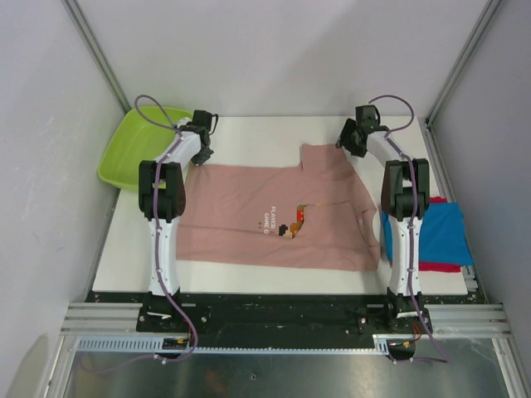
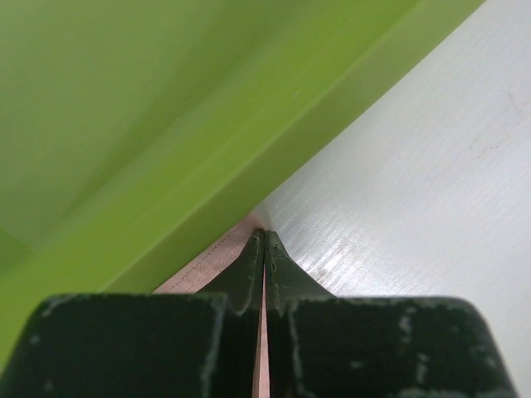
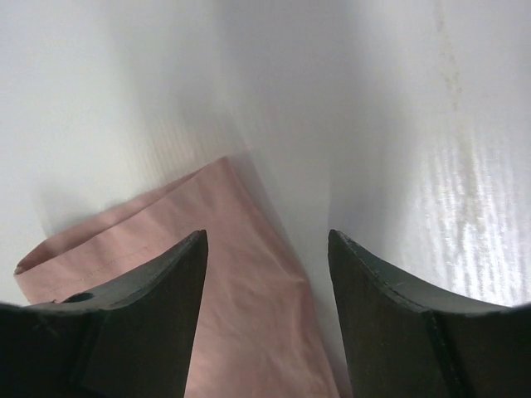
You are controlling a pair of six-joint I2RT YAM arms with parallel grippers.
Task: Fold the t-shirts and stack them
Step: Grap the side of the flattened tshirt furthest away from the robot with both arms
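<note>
Folding step on pink t-shirt [image 1: 274, 220]: left tool [image 2: 265, 240] clenched on its far corner, right tool [image 3: 265, 249] released over the other. Next, right likely must pinch.

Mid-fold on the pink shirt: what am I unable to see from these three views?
- Top view: text on the pink shirt is only partly readable.
- Top view: blue shirt and red shirt are partly behind the right arm; the red shows only an edge.
- Left wrist: the shut left gripper hides how much shirt it pinches; the tub fills most of the rest.
- Right wrist: blurred, so it is unclear whether the open right gripper touches the shirt.
</note>
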